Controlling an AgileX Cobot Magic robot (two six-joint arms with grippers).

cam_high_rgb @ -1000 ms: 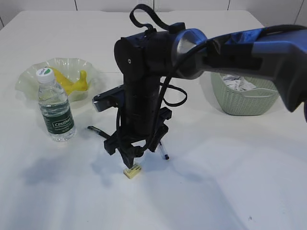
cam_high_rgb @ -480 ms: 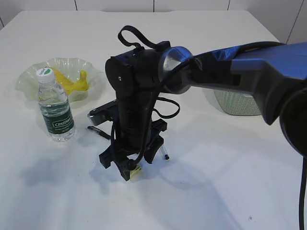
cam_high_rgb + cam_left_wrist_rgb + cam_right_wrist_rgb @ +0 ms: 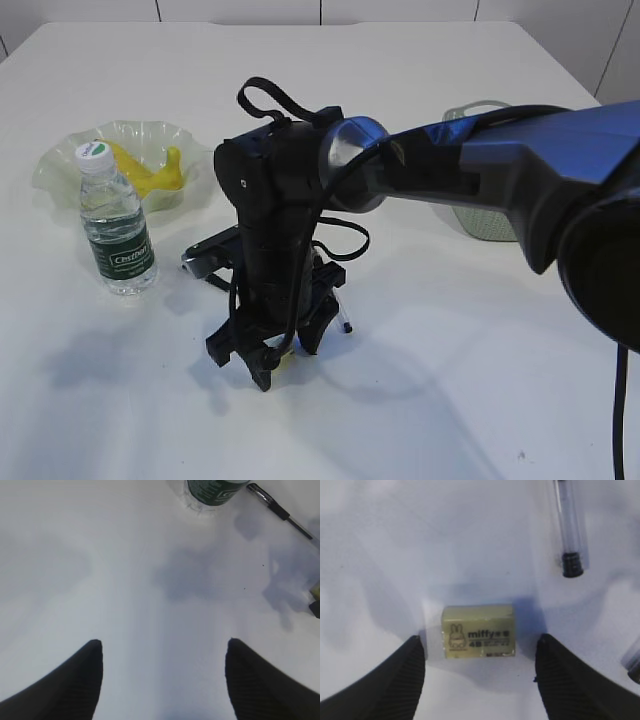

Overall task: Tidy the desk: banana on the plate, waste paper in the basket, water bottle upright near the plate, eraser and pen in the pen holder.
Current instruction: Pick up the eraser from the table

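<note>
While the right arm reaches in from the right of the exterior view and points straight down at the table (image 3: 480, 400), its right gripper (image 3: 272, 358) stands with fingers (image 3: 395, 685) spread on either side of the eraser (image 3: 478, 631), not touching it. That yellowish eraser lies flat on the table, just below a pen (image 3: 567, 530) whose dark tip points toward it. The left gripper (image 3: 162, 680) hovers over bare table with its fingers (image 3: 70, 685) spread wide and nothing between them. From outside, the arm's dark wrist hides most of the eraser and the middle of the pen. The wrist also cuts off part of the basket (image 3: 490, 215) behind it, so its contents cannot be made out. The banana (image 3: 150, 172) lies on the wavy-edged plate (image 3: 60, 165), and the water bottle (image 3: 112, 222) stands upright just in front of the plate.
</note>
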